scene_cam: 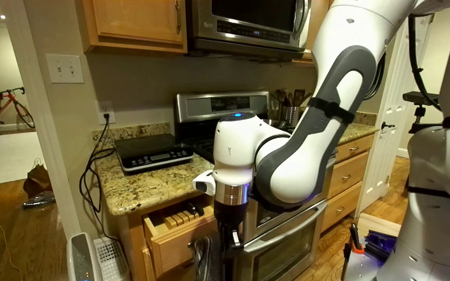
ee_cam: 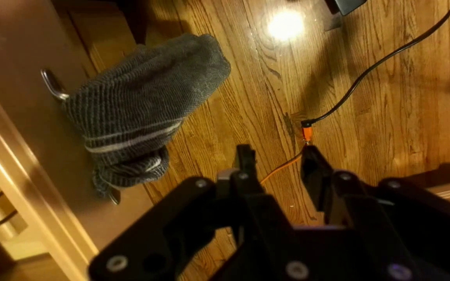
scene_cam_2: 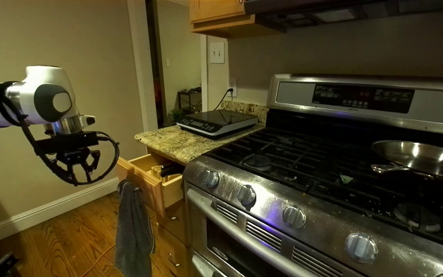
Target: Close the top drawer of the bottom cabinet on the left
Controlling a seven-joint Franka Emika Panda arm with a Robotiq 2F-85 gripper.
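Observation:
The top wooden drawer (scene_cam: 182, 244) under the granite counter stands pulled out, with a knife block and black handles inside. Its front also shows in an exterior view (scene_cam_2: 142, 181) and at the left of the wrist view (ee_cam: 22, 113). A grey towel (scene_cam_2: 134, 231) hangs over its handle; the towel shows in the wrist view (ee_cam: 139, 105) too. My gripper (scene_cam_2: 79, 177) is in the air in front of the drawer front, apart from it. In the wrist view the gripper (ee_cam: 277, 154) has its fingers apart with nothing between them, over the wooden floor.
The stove (scene_cam_2: 290, 215) with its oven handle adjoins the drawer. The granite counter (scene_cam_2: 175, 140) above it carries a black cooktop (scene_cam_2: 217, 122). A white appliance (scene_cam: 82, 257) stands beside the cabinet. A cable (ee_cam: 369, 70) lies on the floor.

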